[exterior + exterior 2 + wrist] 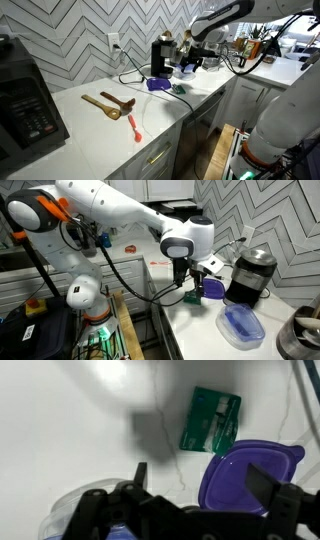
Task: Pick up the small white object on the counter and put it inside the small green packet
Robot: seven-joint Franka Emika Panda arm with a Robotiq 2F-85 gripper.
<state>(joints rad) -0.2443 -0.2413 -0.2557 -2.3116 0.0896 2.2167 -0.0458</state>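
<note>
The small green packet (211, 420) lies flat on the white counter (70, 430), with its corner touching a purple lid (255, 475). It also shows in both exterior views (179, 90) (190, 297). My gripper (200, 478) is open, its two dark fingers wide apart, and it hangs a little above the counter, over the spot where the packet meets the lid. It shows in both exterior views (190, 64) (184, 278). Nothing is between the fingers. I see no small white object in any view.
A black appliance (162, 55) with a cord stands at the wall behind the packet. A clear plastic tub (243, 328) sits nearer the counter's end. Wooden utensils (108, 104) and a thin red-orange utensil (134, 127) lie further along the counter (90, 135).
</note>
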